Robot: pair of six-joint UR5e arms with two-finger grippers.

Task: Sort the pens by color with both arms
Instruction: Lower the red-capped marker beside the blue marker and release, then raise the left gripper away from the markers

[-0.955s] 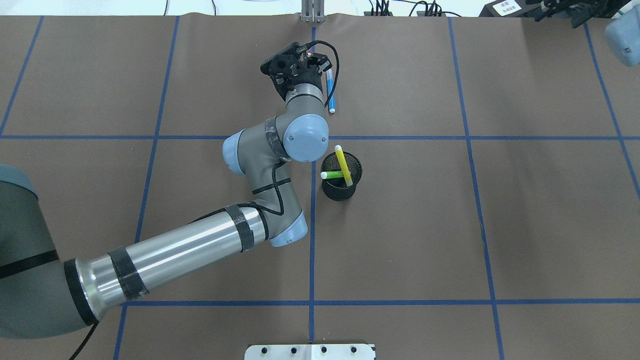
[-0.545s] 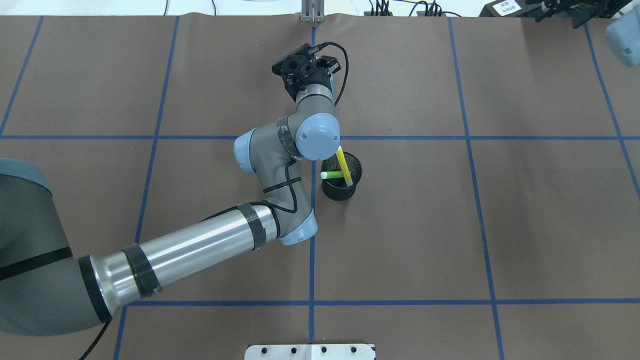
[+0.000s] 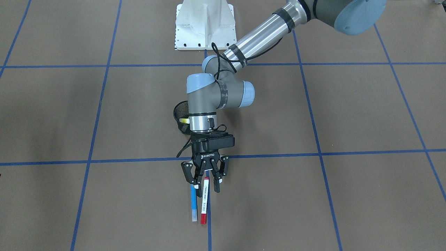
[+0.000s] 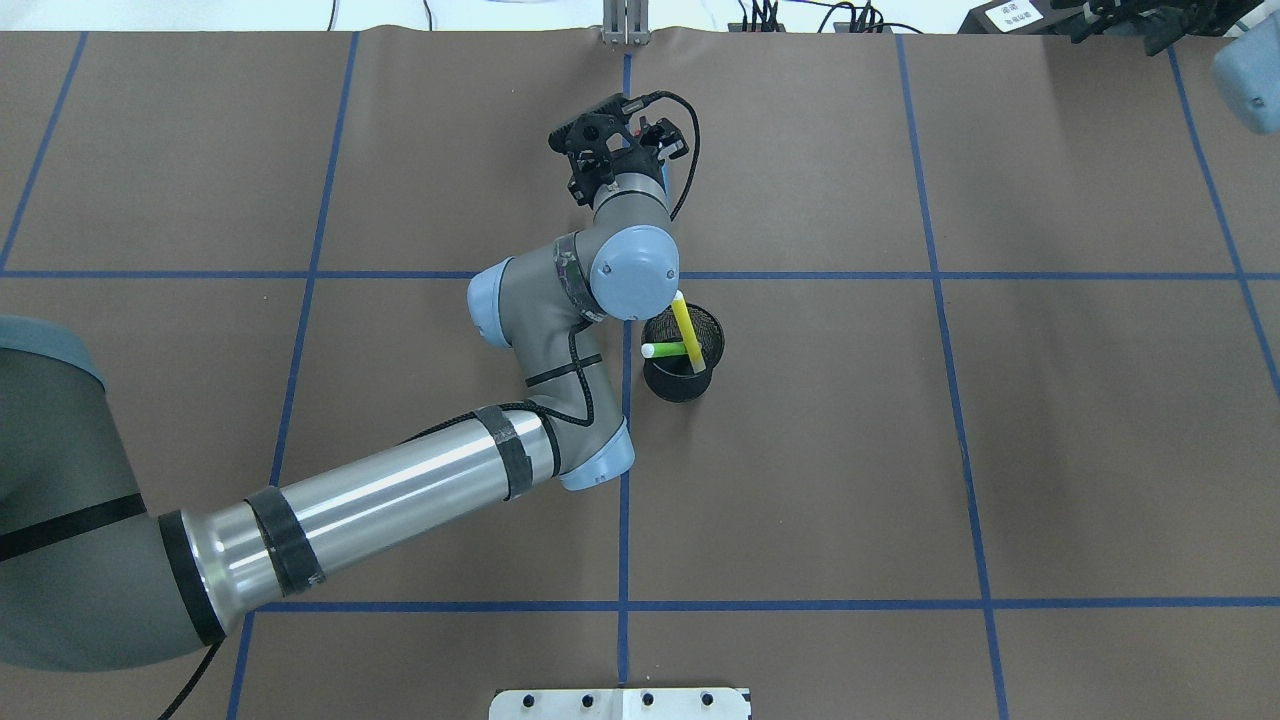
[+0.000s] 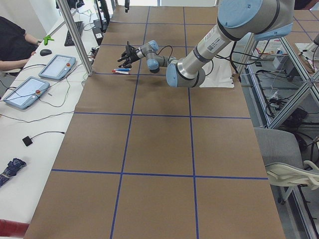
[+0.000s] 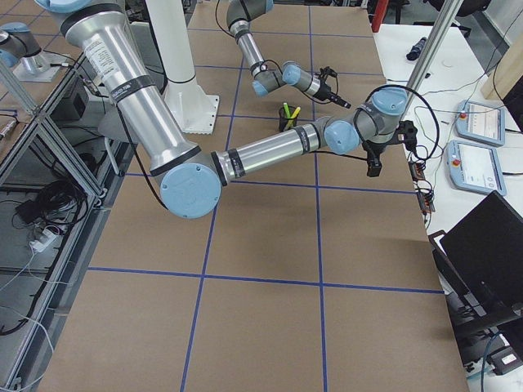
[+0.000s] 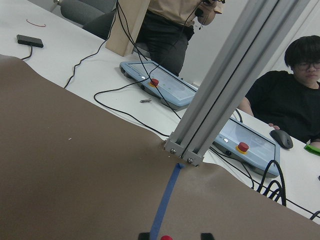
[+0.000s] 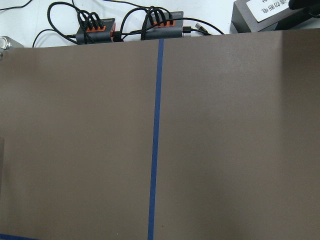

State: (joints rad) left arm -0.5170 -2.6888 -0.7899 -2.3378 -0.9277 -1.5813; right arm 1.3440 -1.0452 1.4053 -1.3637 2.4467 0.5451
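Observation:
My left gripper [image 3: 208, 191] hangs low over the far middle of the table, jaws open. The white pen with a red cap [image 3: 205, 202] lies on the table below its fingers, which do not touch it. The blue pen [image 3: 193, 204] lies right beside it. The red cap's tip [image 7: 166, 238] shows between the fingertips in the left wrist view. The yellow pen [image 4: 685, 325] and the green pen [image 4: 664, 350] stand in the black mesh cup [image 4: 683, 370]. My right gripper [image 6: 373, 167] hangs at the table's far right edge; it is open.
The left arm's elbow and wrist [image 4: 620, 275] lean right next to the cup. An aluminium post [image 4: 625, 25] stands at the far edge behind the pens. Operators' tablets [image 5: 55, 67] and cables lie beyond the table edge.
My left gripper has moved right and now hides the blue pen in the overhead view. The cup and its pens have not moved.

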